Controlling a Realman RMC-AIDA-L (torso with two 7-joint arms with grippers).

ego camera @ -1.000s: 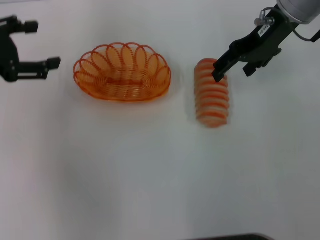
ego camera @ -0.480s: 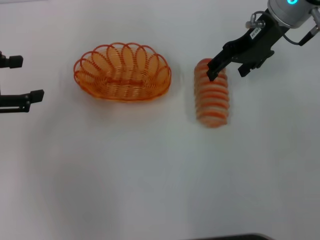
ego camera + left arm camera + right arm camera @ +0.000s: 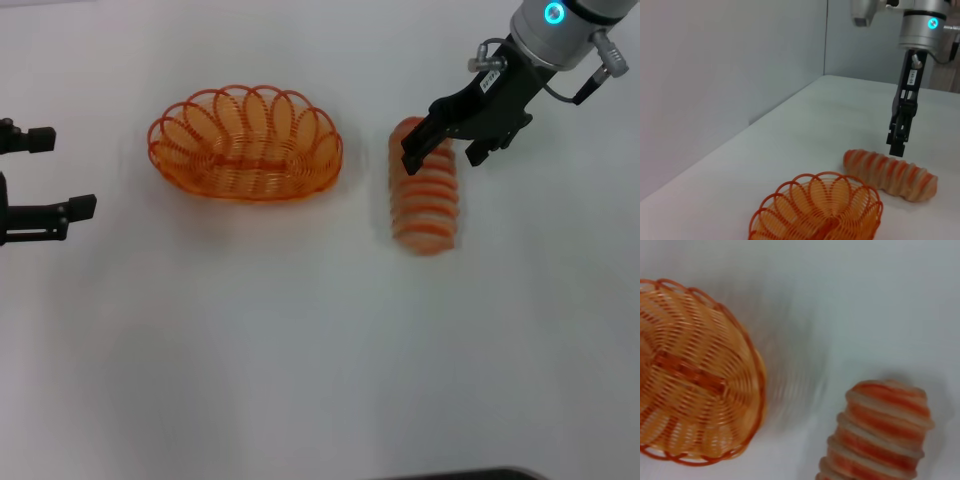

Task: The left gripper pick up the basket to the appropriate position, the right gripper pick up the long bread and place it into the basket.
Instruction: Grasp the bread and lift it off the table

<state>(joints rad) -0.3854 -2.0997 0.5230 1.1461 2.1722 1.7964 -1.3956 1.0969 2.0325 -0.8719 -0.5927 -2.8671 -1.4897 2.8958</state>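
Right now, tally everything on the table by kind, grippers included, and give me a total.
Baskets: 1, the orange wire basket, empty.
Breads: 1, the long bread, lying to the right of the basket, apart from it.
Grippers: 2, the left gripper open at the table's left edge, the right gripper open above the bread's far end.
Total: 4

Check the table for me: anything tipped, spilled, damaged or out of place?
Nothing stands out. The basket sits upright and empty on the white table; the long bread lies whole beside it, apart from it. The right end effector is open over the bread's far end, above it; the left end effector is open, off to the basket's side.
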